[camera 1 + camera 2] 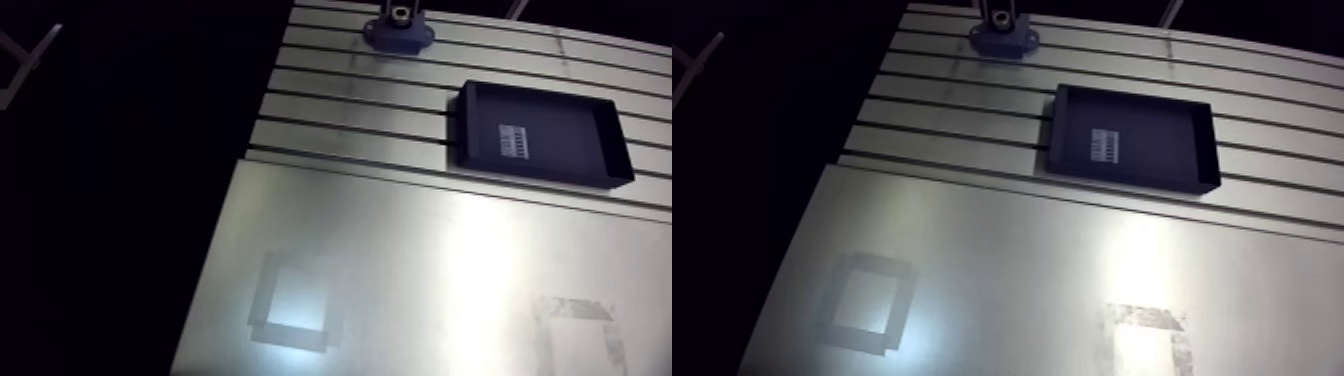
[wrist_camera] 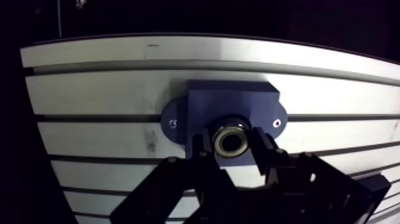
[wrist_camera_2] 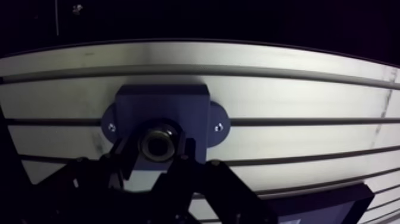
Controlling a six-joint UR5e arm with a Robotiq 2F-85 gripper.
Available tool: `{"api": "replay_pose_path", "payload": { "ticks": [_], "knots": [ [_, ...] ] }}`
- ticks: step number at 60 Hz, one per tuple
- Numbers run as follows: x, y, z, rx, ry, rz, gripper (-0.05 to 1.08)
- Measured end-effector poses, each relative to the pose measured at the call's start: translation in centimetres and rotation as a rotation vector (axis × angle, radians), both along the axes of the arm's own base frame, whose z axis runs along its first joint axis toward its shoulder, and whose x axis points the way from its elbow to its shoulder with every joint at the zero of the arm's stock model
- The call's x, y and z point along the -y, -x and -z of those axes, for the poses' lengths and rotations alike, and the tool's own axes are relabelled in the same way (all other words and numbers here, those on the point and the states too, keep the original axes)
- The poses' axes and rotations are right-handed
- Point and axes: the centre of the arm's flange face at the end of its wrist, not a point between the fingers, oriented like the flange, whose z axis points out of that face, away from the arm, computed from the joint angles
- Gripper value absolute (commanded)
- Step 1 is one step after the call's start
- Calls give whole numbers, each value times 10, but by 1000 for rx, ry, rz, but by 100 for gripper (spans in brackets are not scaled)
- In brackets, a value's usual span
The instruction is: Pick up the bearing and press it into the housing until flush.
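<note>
Dim, high-contrast scene. The aluminium bench point(image 1: 400, 230) is the only lit surface, with a broad, soft patch of glare on its smooth sheet. Beyond its edge everything falls to black. The arm view is soft and slightly blurred. In the wrist view the bench slots bow with wide-angle distortion. The end effector point(image 2: 231, 146) is a dark silhouette, and the bearing point(image 2: 231, 142) glints faintly.

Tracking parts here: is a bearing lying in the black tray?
No, the shallow black rectangular tray holds only a white label; the silver ring bearing is held in the black claw.
</note>
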Motion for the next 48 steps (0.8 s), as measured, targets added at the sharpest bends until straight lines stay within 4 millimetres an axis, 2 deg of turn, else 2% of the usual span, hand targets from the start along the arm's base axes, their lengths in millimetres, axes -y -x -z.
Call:
{"api": "replay_pose_path", "payload": {
  "ticks": [48],
  "knots": [
    [-4, 0, 3, 1, 1, 2, 65]
  ]
}}
